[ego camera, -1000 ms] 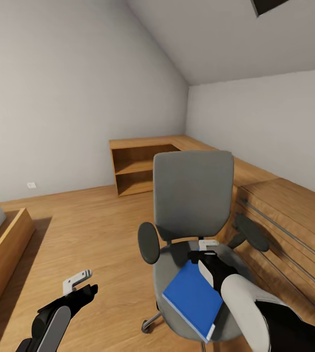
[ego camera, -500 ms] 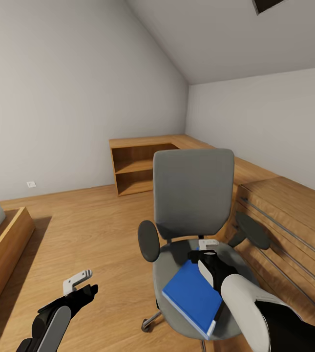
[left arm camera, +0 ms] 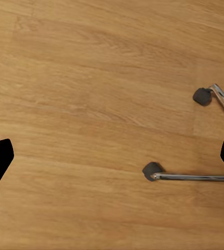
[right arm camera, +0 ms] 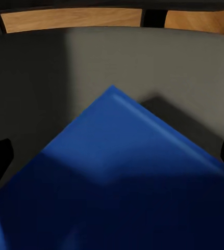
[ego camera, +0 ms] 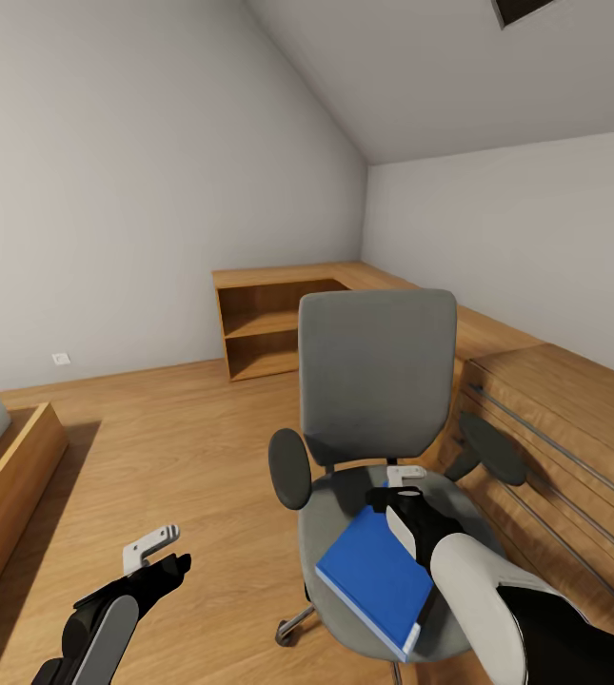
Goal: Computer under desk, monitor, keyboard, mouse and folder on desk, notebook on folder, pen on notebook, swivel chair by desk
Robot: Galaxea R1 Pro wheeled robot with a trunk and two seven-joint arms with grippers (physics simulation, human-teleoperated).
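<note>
The swivel chair (ego camera: 376,371) stands in front of me on the wood floor, its grey back facing me. The blue folder (ego camera: 373,576) lies flat on its seat, one corner pointing at the backrest. My right gripper (ego camera: 400,483) hovers open just over that far corner, touching nothing. In the right wrist view the folder (right arm camera: 117,182) lies on the grey seat (right arm camera: 143,57), between the wide-spread fingers of the right gripper (right arm camera: 112,156). My left gripper (ego camera: 159,557) hangs open over bare floor left of the chair. The left wrist view looks past the left gripper (left arm camera: 112,156) at the chair's metal legs (left arm camera: 195,177).
A low wooden shelf unit (ego camera: 268,328) stands against the back wall. A wooden drawer chest (ego camera: 554,419) runs along the right wall, close behind the chair. A bed frame (ego camera: 2,476) sits at the left edge. Open floor (ego camera: 183,438) lies between bed and chair.
The view has crept very slightly. Both grippers, the folder and the chair hold their places.
</note>
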